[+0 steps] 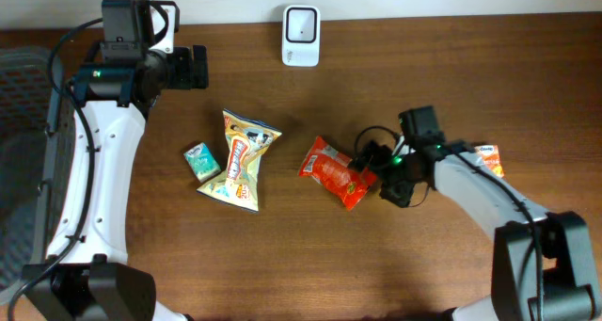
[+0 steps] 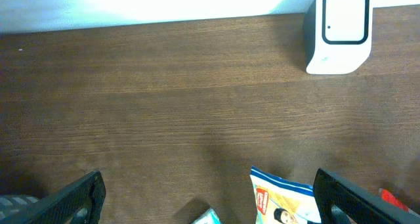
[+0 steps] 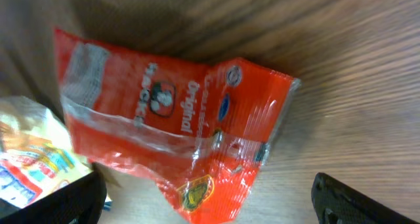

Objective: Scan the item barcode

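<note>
Red snack bag [image 1: 331, 172] flat on table [image 1: 489, 67] center-right, R gripper [image 1: 380, 173] at its right end, jaws spread wide, bag end betw the fingers, not pinched, scanner [image 1: 301, 23] at back edge, well apart, L gripper [image 1: 202, 67] also spread, empty.
</note>
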`<state>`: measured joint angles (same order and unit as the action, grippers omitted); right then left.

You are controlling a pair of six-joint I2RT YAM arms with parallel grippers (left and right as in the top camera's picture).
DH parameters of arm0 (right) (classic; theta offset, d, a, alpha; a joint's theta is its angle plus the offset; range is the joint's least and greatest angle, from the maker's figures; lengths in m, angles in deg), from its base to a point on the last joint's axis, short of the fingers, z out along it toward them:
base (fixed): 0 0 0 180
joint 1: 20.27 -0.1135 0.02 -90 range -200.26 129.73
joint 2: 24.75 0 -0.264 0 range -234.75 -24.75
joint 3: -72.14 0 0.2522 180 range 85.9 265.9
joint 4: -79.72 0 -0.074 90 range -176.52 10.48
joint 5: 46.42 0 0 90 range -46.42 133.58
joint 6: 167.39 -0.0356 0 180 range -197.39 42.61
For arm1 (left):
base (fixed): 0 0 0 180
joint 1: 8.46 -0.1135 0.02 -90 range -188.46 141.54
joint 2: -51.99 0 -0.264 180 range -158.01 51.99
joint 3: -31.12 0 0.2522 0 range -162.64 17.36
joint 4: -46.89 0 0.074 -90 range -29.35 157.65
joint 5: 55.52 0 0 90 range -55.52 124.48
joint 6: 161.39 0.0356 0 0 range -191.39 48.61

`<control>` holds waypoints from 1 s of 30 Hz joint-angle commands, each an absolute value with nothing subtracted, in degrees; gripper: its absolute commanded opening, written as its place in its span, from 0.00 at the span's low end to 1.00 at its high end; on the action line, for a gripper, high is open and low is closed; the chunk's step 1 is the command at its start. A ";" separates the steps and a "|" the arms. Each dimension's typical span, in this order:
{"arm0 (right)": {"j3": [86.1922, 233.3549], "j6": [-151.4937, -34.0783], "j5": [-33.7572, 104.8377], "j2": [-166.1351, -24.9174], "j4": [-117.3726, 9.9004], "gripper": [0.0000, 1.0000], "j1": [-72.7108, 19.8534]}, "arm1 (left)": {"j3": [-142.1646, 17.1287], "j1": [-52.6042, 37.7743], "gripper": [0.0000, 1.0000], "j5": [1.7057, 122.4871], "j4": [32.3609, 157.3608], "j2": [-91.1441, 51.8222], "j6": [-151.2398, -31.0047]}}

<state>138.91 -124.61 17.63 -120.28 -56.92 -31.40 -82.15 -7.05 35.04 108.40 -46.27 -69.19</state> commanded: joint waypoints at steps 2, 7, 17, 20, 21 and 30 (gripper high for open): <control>136.46 -127.45 18.63 -124.02 -63.93 0.98 -34.79 | -82.28 -7.40 0.99 34.64 108.31 -46.58 -68.27; 136.42 -127.45 21.19 -130.29 -71.60 0.80 -35.73 | -82.28 -7.40 0.99 34.64 108.31 -46.58 -68.27; 136.48 -126.51 17.72 -135.49 -80.61 0.04 -35.62 | -82.28 -7.43 0.99 34.64 108.31 -46.58 -68.27; 137.49 -121.35 12.91 -135.47 -82.66 0.04 -35.58 | -82.28 -7.40 0.99 34.67 108.31 -46.58 -68.27; 138.52 -119.19 11.79 -135.32 -82.05 0.04 -35.58 | -82.28 -7.40 0.99 34.64 108.31 -46.58 -68.27; 146.45 -99.08 -3.38 -134.86 -72.24 0.68 -29.43 | -82.28 -7.40 0.99 34.64 108.31 -46.56 -68.27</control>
